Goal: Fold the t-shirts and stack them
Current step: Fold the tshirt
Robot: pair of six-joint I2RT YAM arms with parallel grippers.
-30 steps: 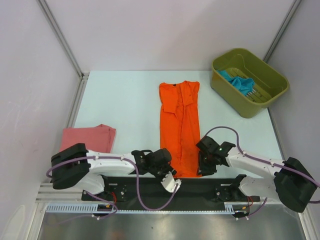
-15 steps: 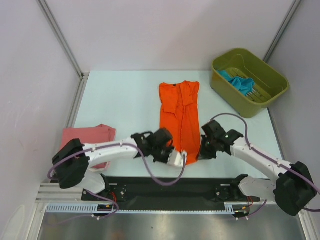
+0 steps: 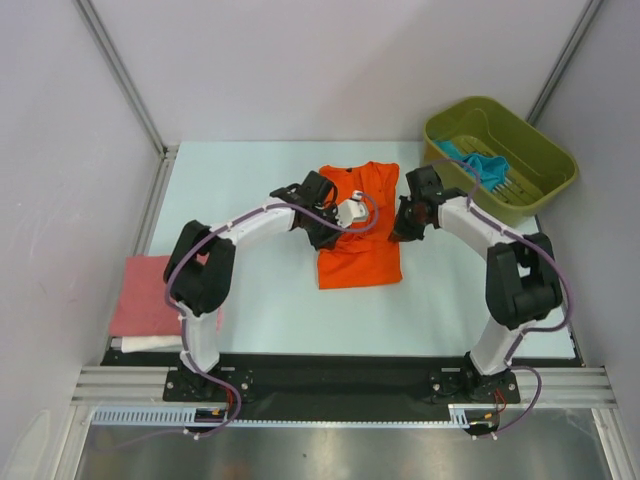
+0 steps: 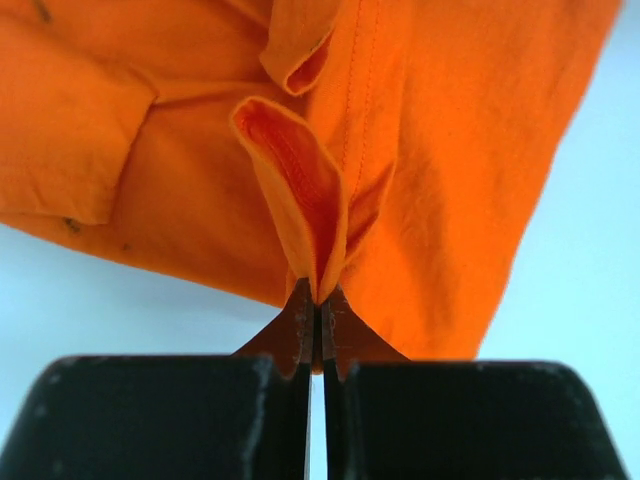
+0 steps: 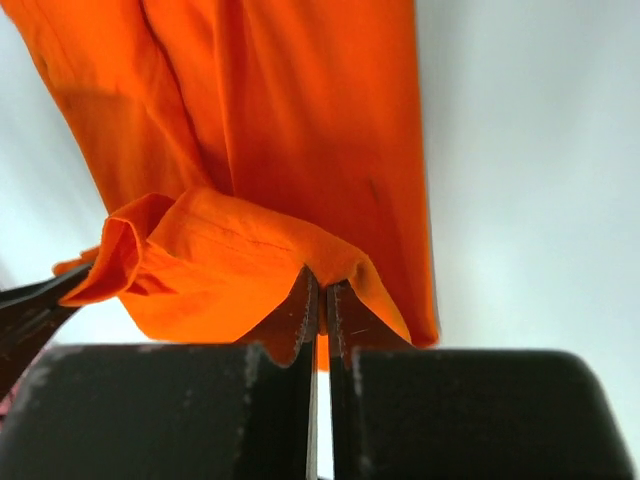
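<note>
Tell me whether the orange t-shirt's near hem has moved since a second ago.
Yes. The left pincer and right pincer carried it away from the black base rail, toward the collar, halving the orange t-shirt.

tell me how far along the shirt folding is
Done: a folded pink t-shirt lies on a white one at the near left of the table. In hand: both arms' jaws are shut on the orange t-shirt, doubled over mid-table, not released. Left: stacking it, plus the teal t-shirt in the green bin.

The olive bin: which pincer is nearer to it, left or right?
Right. The right pincer grips the orange t-shirt's edge facing the olive bin; the left pincer grips the opposite edge, farther away.
</note>
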